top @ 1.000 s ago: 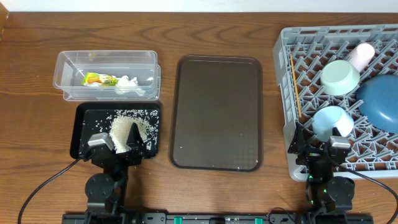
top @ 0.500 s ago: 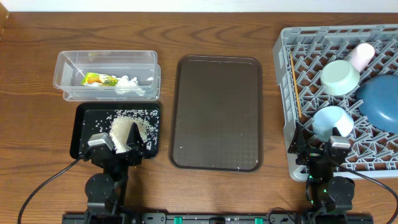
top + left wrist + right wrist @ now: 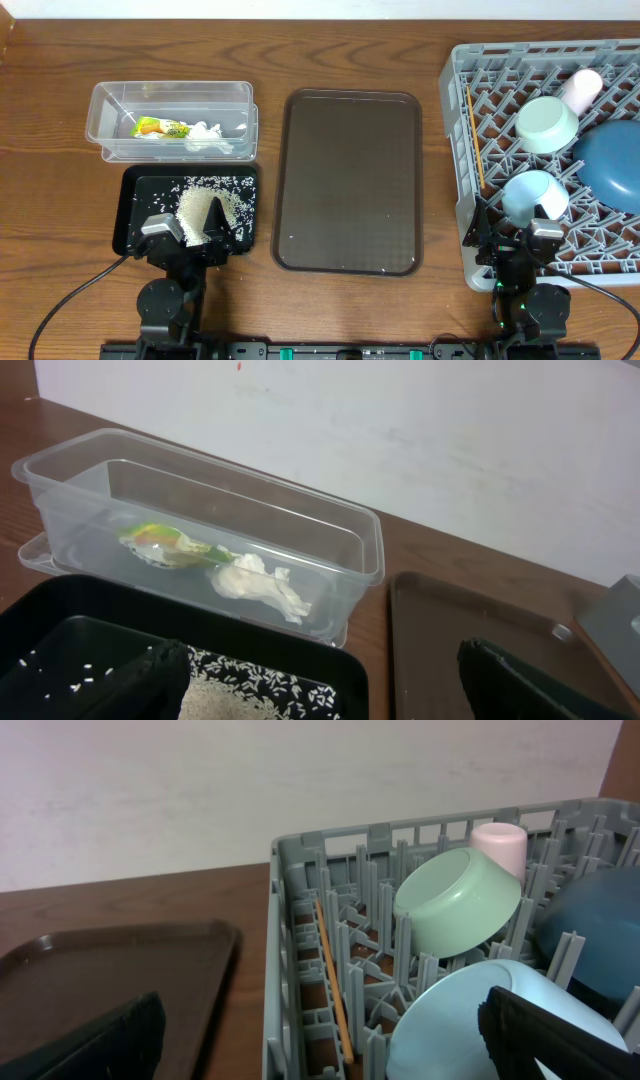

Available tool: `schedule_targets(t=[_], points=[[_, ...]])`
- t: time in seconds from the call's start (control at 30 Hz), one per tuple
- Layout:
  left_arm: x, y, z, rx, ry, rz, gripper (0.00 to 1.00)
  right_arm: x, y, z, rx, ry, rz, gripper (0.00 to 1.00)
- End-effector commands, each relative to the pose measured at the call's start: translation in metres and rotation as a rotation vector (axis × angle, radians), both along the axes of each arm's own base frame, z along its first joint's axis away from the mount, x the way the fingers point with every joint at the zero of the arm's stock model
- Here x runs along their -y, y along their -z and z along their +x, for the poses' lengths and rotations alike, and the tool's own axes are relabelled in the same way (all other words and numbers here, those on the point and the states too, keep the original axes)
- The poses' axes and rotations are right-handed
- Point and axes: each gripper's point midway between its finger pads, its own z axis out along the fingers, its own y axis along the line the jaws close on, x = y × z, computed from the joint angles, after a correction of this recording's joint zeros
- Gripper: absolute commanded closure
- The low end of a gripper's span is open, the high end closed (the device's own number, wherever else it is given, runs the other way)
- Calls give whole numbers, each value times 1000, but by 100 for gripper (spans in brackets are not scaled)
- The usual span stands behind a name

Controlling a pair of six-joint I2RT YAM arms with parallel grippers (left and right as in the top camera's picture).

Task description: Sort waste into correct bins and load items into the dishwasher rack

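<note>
Counted one pale mint bowl, one light blue bowl, one pink cup (image 3: 583, 86), one dark blue dish (image 3: 610, 165), one wooden stick (image 3: 474, 140), one grey rack (image 3: 460, 70), one clear tub (image 3: 100, 110), one black tray (image 3: 140, 200), one brown serving tray (image 3: 350, 180), one wrapper (image 3: 160, 127), one tissue (image 3: 208, 137), one rice heap (image 3: 205, 205).
</note>
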Motion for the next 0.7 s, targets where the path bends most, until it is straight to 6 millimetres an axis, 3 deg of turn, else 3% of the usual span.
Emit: schedule_targets(t=[0.0,0.67], points=[[0,-4,-1,14,0,17,12,-3,0,0,0,-17,-9,1],[0,-4,-1,14,0,17,12,-3,0,0,0,-17,-9,1]])
